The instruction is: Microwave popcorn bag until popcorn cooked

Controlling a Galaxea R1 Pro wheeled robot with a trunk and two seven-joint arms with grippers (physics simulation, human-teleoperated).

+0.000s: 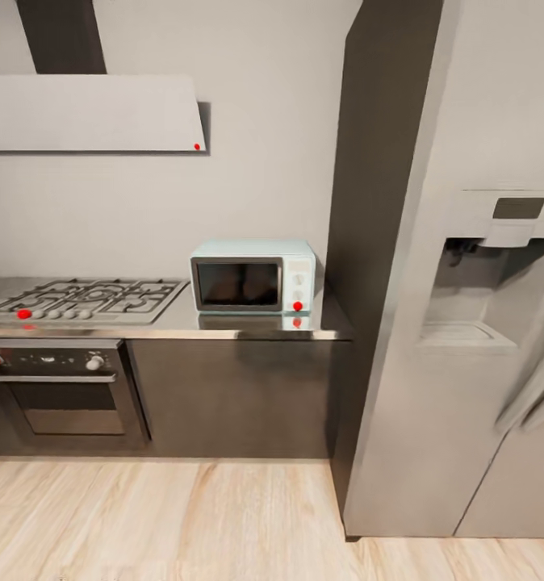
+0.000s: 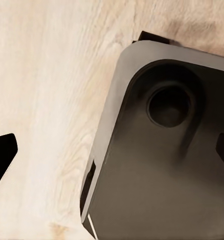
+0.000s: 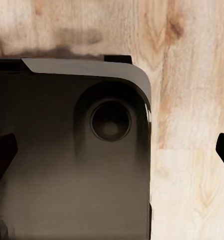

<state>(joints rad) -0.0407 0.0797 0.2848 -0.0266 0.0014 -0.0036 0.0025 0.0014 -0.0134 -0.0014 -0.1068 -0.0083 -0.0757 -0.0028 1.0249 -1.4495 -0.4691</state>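
A kitchen seen from the robot's head. A pale mint-blue microwave [image 1: 254, 275] sits on the steel countertop [image 1: 248, 324], its dark glass door shut and its knobs on the right panel (the lowest knob is red). Just left of it lies a gas hob [image 1: 86, 297], with an oven [image 1: 60, 389] built in below and a grey hood [image 1: 90, 113] on the wall above. Right of the counter stands a tall grey fridge [image 1: 458, 323] with a recessed dispenser. The floor [image 1: 183, 520] is light wood.

Each wrist camera looks down at that wood floor and a corner of the robot's dark base [image 2: 161, 160] [image 3: 72, 165]. The left gripper [image 2: 116, 150] has its dark fingertips at opposite edges of the picture, spread wide and holding nothing. The right gripper [image 3: 114, 152] is likewise spread wide.
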